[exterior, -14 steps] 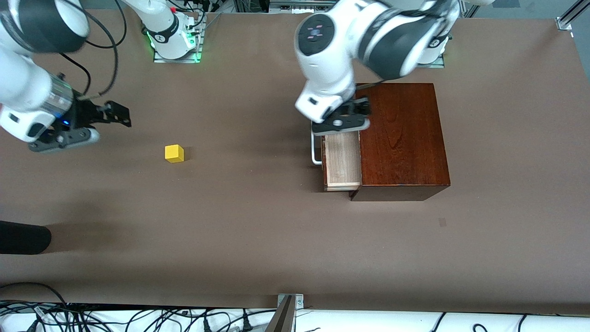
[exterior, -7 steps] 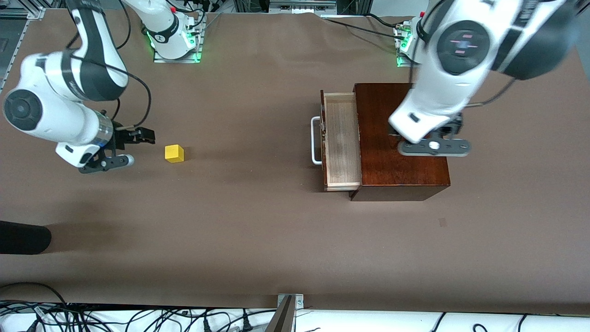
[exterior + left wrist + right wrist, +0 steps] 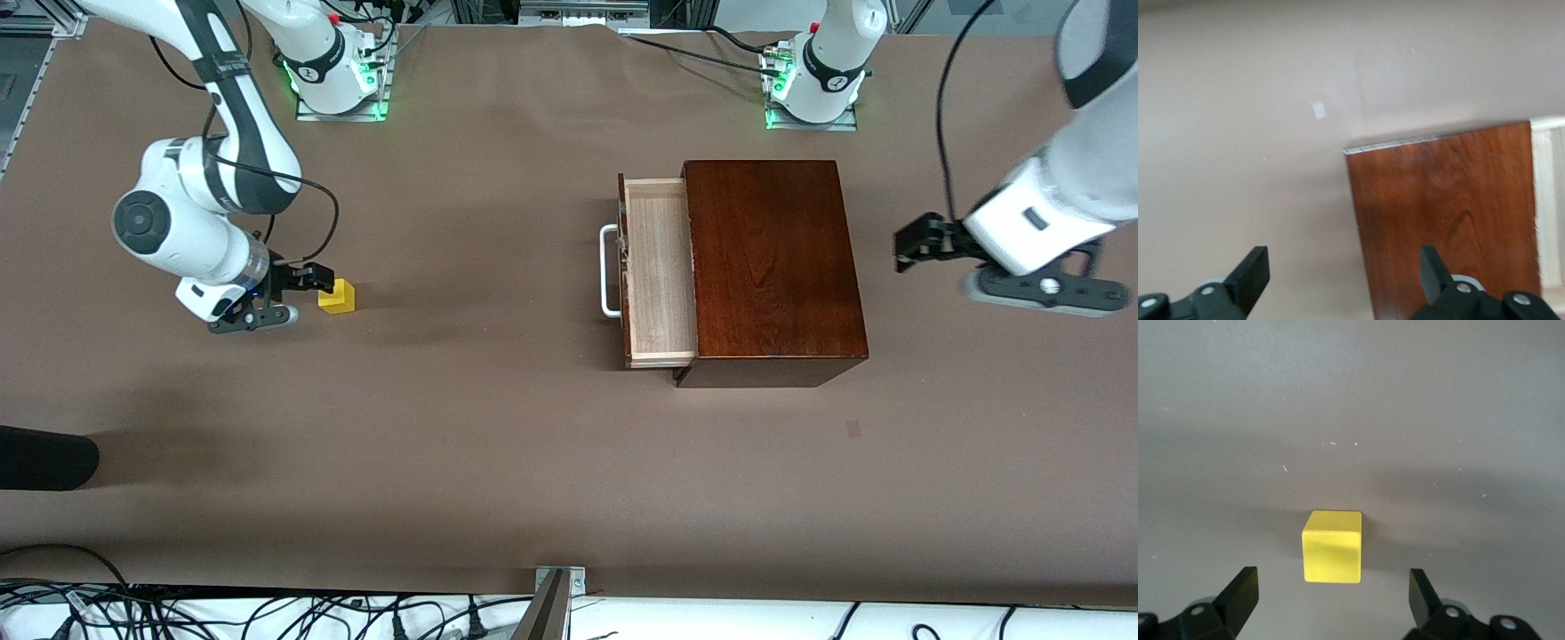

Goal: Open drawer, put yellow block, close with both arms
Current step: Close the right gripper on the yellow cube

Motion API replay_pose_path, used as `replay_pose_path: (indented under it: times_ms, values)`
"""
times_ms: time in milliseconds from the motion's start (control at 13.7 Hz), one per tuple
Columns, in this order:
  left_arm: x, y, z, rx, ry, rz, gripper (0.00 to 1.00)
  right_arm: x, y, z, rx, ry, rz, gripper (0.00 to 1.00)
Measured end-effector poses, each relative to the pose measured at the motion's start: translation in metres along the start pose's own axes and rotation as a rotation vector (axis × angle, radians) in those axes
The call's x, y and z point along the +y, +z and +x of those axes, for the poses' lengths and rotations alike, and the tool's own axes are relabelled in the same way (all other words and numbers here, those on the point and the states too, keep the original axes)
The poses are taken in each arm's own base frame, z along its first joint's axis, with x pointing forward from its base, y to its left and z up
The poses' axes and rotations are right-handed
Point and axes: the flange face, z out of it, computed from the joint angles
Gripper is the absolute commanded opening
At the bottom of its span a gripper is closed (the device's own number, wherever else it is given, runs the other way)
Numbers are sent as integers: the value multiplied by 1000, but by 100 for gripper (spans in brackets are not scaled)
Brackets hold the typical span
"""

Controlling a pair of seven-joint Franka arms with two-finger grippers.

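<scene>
Two grippers, both spread wide, both empty. Right gripper (image 3: 304,289) low over the brown table (image 3: 498,427) toward the right arm's end, by the yellow block (image 3: 338,298). From the right wrist view, gripper (image 3: 1330,587) with one black fingertip (image 3: 1245,580) out to each side of the block (image 3: 1331,547) and a clear gap on both sides; no hold on it. Hard to say from the front whether the tips have come level with the cube's sides or sit just short of it. Block flat on the table, well apart from the box.

Left gripper (image 3: 916,244) up in the air over bare table at the left arm's end, just beside the mahogany box (image 3: 769,258) and clear of it. In the left wrist view, gripper (image 3: 1343,260) with its fingers parted wide over the edge of the box's top (image 3: 1445,213) and the table next to it.

Drawer (image 3: 658,267) pulled out of the box toward the right arm's end, pale wood lining bare, nothing inside. White bar handle (image 3: 609,271) on its front, untouched.
</scene>
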Motion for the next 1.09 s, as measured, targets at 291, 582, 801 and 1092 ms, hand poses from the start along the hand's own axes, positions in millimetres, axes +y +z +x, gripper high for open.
replay_pose_path:
  times_ms: [291,582,801,1092]
  values:
    - [-8,-6,-21,110,-11,8,100,1,34,-10,-13,3,-4,100]
    - [-32,-3,-51,95,-68,-45,100,-2,61,-18,-4,-2,-8,98]
    - [-37,3,-56,72,-78,-48,100,-2,74,-18,6,1,-11,88]
    - [-31,7,-60,36,-67,-50,100,-1,86,-19,3,5,-13,15]
